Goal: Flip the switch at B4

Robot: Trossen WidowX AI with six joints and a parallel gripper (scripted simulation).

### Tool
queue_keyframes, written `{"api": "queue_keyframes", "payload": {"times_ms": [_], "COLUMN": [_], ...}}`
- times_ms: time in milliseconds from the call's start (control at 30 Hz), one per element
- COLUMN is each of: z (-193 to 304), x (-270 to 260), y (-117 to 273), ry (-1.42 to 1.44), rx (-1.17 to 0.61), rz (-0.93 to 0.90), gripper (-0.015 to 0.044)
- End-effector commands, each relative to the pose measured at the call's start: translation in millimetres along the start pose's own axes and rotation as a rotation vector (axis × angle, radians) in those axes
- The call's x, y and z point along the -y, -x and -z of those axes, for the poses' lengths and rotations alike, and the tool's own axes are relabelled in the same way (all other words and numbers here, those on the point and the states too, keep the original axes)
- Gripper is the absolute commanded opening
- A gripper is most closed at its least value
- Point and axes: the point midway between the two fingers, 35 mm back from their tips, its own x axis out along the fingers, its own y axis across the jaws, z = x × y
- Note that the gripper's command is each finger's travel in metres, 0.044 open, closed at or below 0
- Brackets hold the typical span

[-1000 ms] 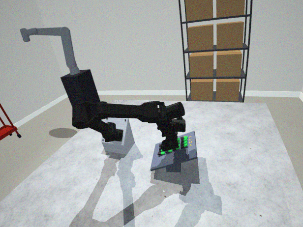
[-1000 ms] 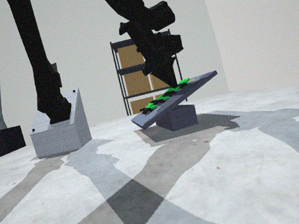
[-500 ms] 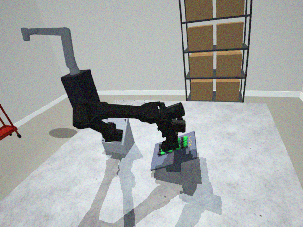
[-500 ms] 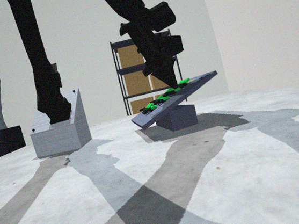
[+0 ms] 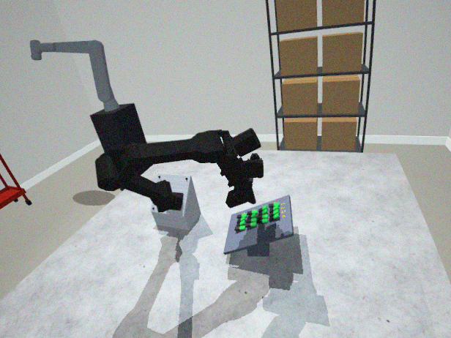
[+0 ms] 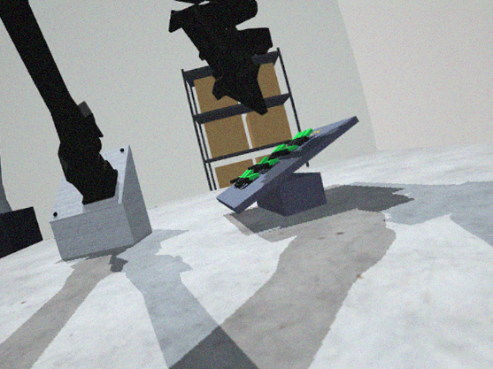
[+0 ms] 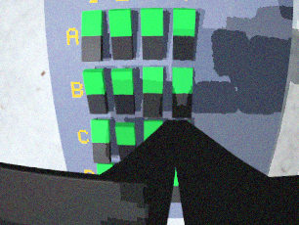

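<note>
The tilted blue-grey panel point(image 5: 229, 242) point(image 6: 337, 129) point(image 7: 57, 73) carries rows of green-and-black switches. Switch B4 point(image 5: 265, 220) point(image 7: 183, 93) is the rightmost of row B in the wrist view, its green half on the far side and its black half nearer the arm. Which of its ends is raised I cannot tell surely. My gripper point(image 5: 240, 200) point(image 6: 263, 112) point(image 7: 176, 130) is shut and empty. It hangs above the panel with a visible gap in the exterior view. In the wrist view its tips cover part of rows C and D.
The panel stands on a dark block point(image 5: 258, 250) point(image 6: 304, 194). My arm's base is on a pale sloped box point(image 5: 176, 219) point(image 6: 94, 231) beside it. A shelf of cartons point(image 5: 300, 95), a red cart point(image 5: 11, 195) and a grey arm point(image 5: 99, 69) are in the background.
</note>
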Motion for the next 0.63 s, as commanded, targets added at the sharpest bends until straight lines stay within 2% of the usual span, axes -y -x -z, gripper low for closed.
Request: {"api": "queue_keyframes", "payload": {"times_ms": [0,600], "z": [24.3,26.1], "x": [-21.0,-22.5], "y": [4.8,5.1], "ry": [0.02,0.02], "rx": [-0.012,-0.012], "rz": [0.0,0.001], "gripper": [0.0,0.0]}}
